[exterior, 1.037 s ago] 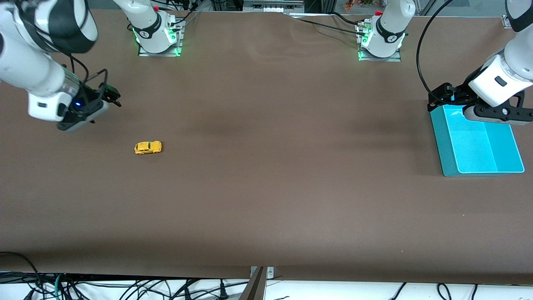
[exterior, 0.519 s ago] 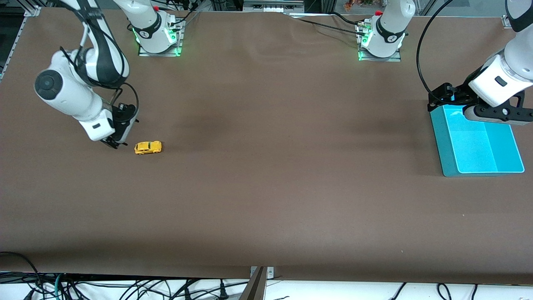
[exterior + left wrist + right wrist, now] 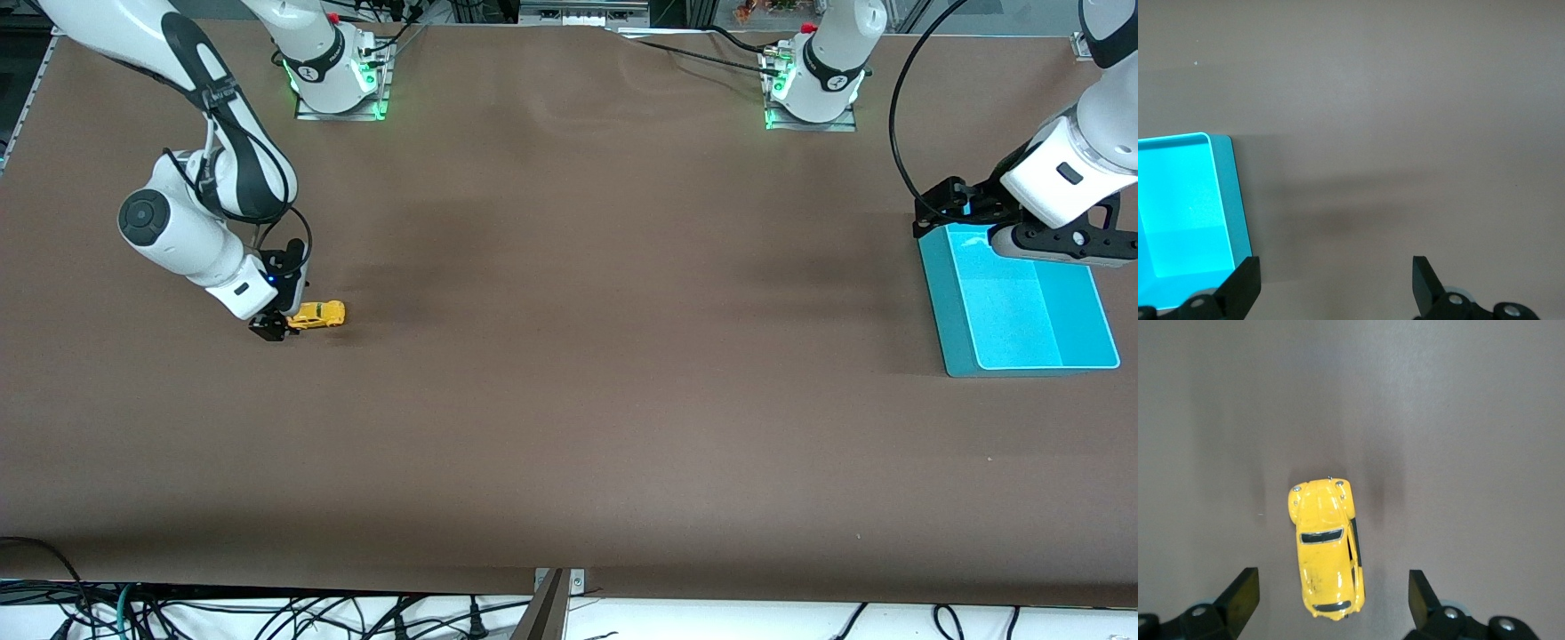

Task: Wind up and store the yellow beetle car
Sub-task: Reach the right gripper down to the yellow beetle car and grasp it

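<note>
The yellow beetle car [image 3: 316,314] stands on its wheels on the brown table toward the right arm's end. In the right wrist view the car [image 3: 1326,545] lies lengthwise between my open fingers, with a gap on each side. My right gripper [image 3: 277,325] is open, low over the table at one end of the car, touching nothing. My left gripper [image 3: 1335,287] is open and empty. It hangs over the table beside the edge of the cyan tray [image 3: 956,338], which also shows in the left wrist view [image 3: 1235,200].
The cyan tray holds nothing that shows. The two arm bases [image 3: 338,76] [image 3: 813,84] stand along the table edge farthest from the front camera. Cables lie below the table's near edge [image 3: 569,587].
My right arm has swung in from the table's end and come down, bringing its open gripper to the car. The car and my left arm have not moved.
</note>
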`<state>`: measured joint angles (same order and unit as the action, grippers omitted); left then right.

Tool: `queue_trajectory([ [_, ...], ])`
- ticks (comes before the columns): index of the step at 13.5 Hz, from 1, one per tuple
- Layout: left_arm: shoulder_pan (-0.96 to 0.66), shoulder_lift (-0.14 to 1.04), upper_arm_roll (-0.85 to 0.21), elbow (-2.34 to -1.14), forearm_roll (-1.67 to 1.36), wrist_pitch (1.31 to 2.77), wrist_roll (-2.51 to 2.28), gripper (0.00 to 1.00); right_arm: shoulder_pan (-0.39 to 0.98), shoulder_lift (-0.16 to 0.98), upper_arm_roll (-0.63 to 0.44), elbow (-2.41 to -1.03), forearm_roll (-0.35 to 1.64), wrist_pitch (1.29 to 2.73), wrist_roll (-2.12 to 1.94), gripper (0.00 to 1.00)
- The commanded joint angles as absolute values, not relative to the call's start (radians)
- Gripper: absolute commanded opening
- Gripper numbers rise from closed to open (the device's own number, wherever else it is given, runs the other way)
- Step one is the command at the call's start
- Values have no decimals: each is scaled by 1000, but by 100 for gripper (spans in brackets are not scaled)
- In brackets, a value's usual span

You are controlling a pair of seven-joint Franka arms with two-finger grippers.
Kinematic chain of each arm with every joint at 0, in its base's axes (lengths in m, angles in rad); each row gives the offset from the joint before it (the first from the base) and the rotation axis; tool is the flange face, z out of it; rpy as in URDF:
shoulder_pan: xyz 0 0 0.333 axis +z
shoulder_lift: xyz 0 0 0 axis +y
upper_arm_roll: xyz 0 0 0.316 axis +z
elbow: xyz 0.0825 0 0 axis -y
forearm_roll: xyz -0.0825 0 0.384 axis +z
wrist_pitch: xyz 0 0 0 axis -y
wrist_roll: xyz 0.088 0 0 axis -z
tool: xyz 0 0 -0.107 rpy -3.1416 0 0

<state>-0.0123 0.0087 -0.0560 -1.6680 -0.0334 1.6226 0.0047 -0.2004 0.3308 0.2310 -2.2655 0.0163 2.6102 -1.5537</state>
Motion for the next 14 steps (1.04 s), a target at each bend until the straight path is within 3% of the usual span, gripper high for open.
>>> queue_trajectory([
  [1, -14, 25, -58, -1632, -18, 1597, 9, 100, -213, 344, 236, -2269, 12, 2638, -1583, 87],
  [7, -14, 25, -58, -1632, -18, 1597, 9, 100, -213, 353, 238, -2269, 12, 2640, -1582, 34],
  [10, -14, 25, -58, -1632, -18, 1597, 9, 100, -213, 359, 238, -2272, 15, 2641, -1582, 25],
  [12, -14, 25, -58, -1632, -18, 1598, 9, 100, -213, 360, 238, -2279, 17, 2655, -1582, 29],
  [13, -15, 25, -58, -1632, -18, 1597, 9, 100, -213, 360, 238, -2279, 17, 2661, -1582, 43],
  [14, -14, 23, -58, -1632, -18, 1597, 9, 100, -213, 360, 238, -2279, 17, 2664, -1583, 52],
])
